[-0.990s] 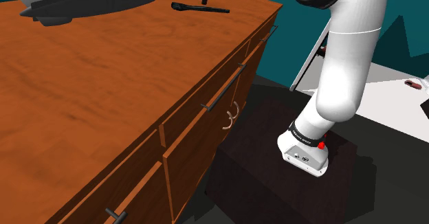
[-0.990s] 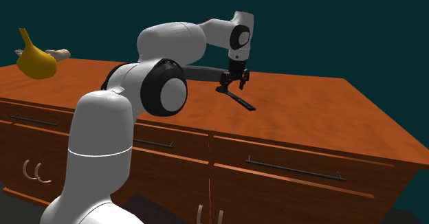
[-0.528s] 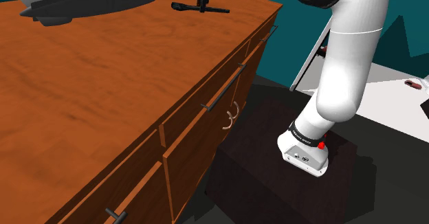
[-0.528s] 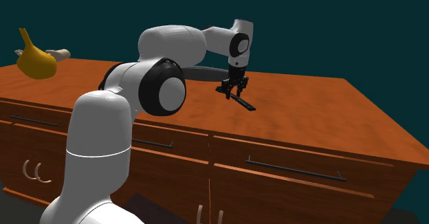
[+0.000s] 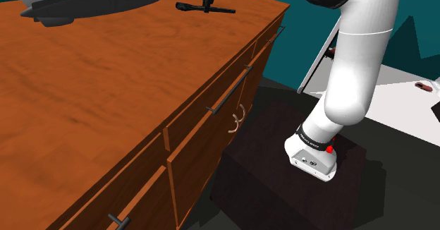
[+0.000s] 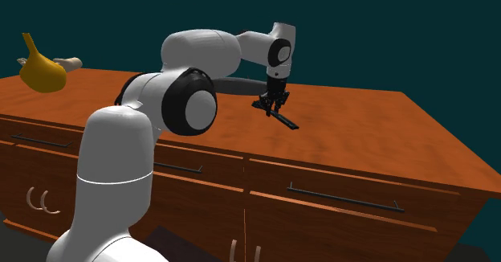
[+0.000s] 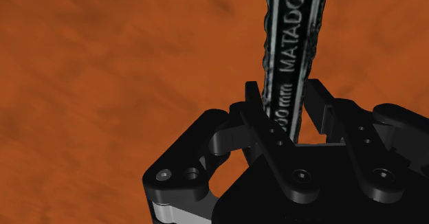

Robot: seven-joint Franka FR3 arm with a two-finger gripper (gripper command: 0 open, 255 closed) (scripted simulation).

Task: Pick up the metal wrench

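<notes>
pincer (image 7: 285, 100) clasps the dark wrench (image 7: 291, 30) lying on the wooden counter (image 7: 103, 85).

Shoulder view beside stand (image 5: 282, 166), second exterior behind arm (image 6: 112, 190), wrist close over shared countertop (image 7: 103, 64)

Dark wrench (image 7: 287, 47), MATADOR lettering, lying flat on wooden countertop (image 7: 103, 64), clasped by the hand (image 7: 284, 92)

White arm (image 5: 356, 66) with dark joints (image 6: 191, 101), red base dot (image 5: 329, 149), black 2-finger hand (image 6: 273, 110).
</notes>
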